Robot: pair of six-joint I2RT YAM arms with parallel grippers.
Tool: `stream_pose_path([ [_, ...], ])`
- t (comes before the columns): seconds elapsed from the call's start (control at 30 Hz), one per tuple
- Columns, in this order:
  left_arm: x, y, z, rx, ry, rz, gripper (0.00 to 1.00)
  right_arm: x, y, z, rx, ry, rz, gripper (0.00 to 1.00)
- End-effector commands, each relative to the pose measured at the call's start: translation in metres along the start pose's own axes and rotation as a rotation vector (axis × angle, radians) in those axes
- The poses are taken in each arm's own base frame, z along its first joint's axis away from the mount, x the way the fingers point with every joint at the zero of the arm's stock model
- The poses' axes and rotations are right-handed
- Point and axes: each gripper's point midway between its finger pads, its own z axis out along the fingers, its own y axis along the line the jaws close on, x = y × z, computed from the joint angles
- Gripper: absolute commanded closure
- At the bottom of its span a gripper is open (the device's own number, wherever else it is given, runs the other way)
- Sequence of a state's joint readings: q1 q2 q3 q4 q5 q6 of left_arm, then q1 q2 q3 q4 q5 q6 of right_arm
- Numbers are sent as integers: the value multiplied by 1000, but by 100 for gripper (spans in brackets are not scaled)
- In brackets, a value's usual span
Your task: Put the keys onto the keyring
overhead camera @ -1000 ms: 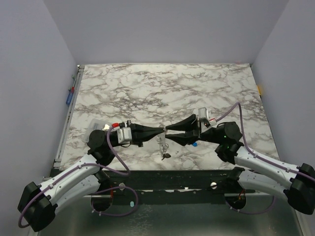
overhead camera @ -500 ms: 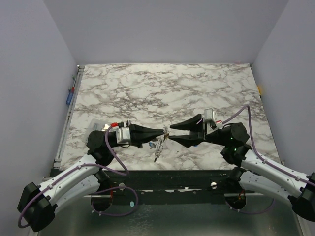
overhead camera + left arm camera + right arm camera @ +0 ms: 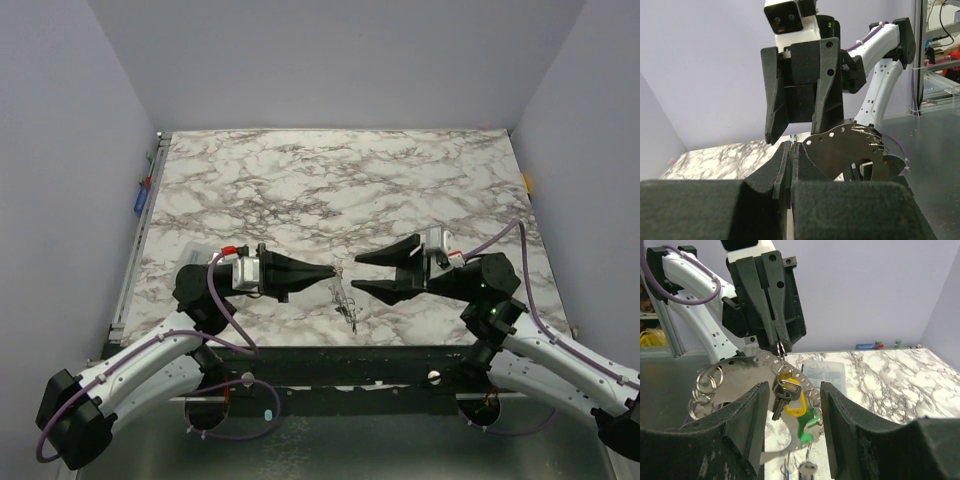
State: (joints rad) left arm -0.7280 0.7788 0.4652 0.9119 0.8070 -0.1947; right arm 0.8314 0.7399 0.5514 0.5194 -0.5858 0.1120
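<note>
Marble-patterned tabletop (image 3: 300,180) noted. Clear plastic bag (image 3: 827,371) seen lying flat on it. Small blue object (image 3: 141,198) recorded on the left side rail.

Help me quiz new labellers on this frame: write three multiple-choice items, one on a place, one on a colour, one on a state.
1. Where are the keys?
A. Hanging under the tips of the left gripper.
B. Lying flat on the tabletop.
C. Resting on top of that gripper.

2. What colour is the tag beside the dark key?
A. Red.
B. Yellow.
C. White.

3. How is the right gripper?
A. Open, holding nothing.
B. Shut on the keys.
C. Shut on the tag.

Answers:
1 A: the left gripper pinches the keyring and the keys dangle below it.
2 B: the right wrist view shows the tag plainly yellow.
3 A: its fingers are spread wide, with nothing between them in the top view.
</note>
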Motion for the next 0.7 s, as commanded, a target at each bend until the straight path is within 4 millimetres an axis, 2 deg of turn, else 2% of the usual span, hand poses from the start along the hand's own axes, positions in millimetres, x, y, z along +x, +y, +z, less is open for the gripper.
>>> stream_pose_path([
  [0.0,-23,3,8,6,-59,45,100,-6,3,-8,18,15,-19,46],
  [0.17,-23,16,9,-55,-66,42,100,5,8,-17,9,25,-47,46],
  [0.3,-22,26,10,-107,-70,25,100,13,3,-19,26,40,-100,47],
  [0.53,-27,34,10,-149,-87,14,100,34,-13,-22,57,94,-271,47],
  [0.67,-28,35,9,-161,-92,10,100,34,-16,-22,63,83,-306,47],
])
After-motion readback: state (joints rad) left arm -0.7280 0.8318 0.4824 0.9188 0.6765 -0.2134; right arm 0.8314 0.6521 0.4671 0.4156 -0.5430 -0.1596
